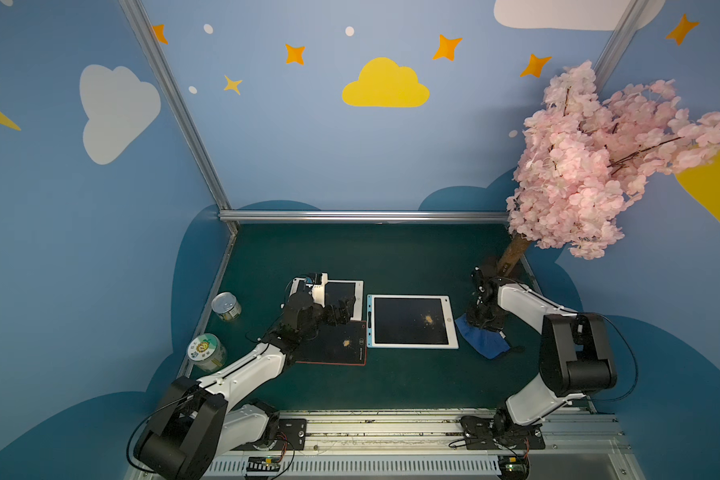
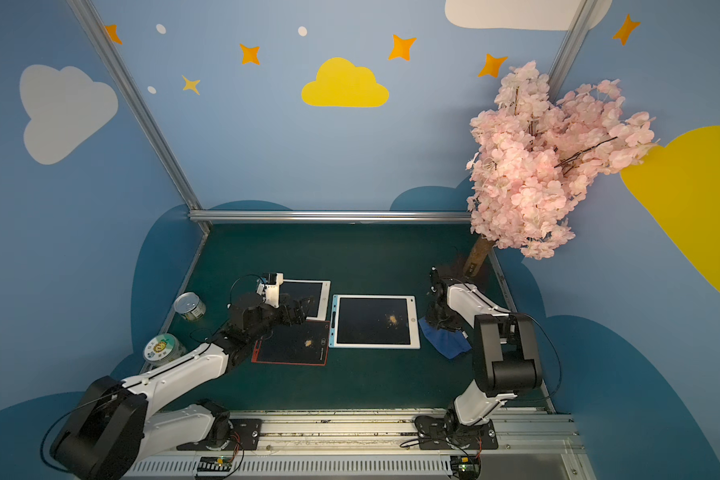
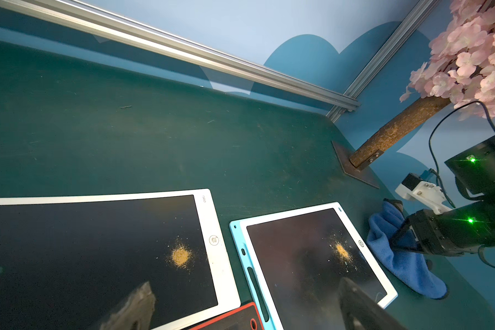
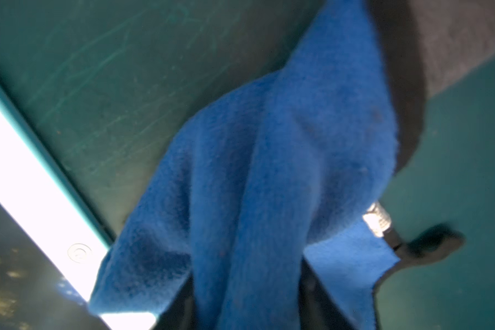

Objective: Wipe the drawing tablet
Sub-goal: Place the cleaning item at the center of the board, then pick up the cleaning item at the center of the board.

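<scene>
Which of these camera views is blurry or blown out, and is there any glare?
Right wrist view: the blue cloth is out of focus, and the blue-edged tablet has a blown-out white bezel. Left wrist view: sharp, with green starburst flares from lights on the right arm. Both top views: sharp but dim over the table, no glare.

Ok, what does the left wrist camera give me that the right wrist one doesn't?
Left wrist only: the white tablet with its yellow powder spot, a corner of the red tablet, and the tree trunk. Right wrist only: the blue cloth bunched, its folds up close. Both: that cloth and the blue-edged tablet with powder on its screen.
</scene>
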{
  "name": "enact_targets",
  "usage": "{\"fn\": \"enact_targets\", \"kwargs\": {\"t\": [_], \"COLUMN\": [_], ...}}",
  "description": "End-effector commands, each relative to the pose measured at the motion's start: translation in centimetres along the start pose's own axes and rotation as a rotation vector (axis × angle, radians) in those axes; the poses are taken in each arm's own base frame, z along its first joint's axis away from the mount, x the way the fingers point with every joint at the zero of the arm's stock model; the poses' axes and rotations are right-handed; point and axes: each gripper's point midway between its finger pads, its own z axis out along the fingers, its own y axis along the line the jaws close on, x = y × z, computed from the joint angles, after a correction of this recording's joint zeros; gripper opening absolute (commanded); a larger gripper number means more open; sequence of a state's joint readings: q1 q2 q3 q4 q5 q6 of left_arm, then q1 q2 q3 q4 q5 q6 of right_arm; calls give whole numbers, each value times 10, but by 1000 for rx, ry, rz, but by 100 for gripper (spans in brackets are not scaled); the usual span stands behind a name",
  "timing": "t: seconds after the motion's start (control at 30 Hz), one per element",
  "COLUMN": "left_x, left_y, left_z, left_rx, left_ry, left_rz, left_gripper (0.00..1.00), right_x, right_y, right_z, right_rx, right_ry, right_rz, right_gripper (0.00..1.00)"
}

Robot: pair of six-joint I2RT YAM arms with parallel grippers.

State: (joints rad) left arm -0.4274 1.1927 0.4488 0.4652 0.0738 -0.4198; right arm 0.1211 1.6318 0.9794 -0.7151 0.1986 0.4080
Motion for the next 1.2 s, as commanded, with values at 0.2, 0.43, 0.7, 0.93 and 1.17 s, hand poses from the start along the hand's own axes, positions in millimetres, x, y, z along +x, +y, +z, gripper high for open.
{"fn": "enact_targets", "kwargs": {"t": [0.2,0.43,0.7,0.93,1.17], "left_x": [16,39,83,111,115], "left_y": [11,-10,-39,-36,-29], "left_z": [31,52,81,97,102], "left_rx": [-11,57,117,48,-7], "left_ry": [124,304,544,691,713], "left_rz": [-134,-102,-28,22,45], "left_gripper": [100,96,78,56,35], "right_x": [-22,-1,16,21,24], "right_y": [0,22,24,26,27], "right_z": [-88,-169,-169,-164,-160], "right_rx": [-208,-461,-489,-496,-468], "right_ry": [-233,-502,-492,-486,-478], "right_rz": [-8,-94,-112,-117,-138], "right_gripper": [0,0,0,0,0]}}
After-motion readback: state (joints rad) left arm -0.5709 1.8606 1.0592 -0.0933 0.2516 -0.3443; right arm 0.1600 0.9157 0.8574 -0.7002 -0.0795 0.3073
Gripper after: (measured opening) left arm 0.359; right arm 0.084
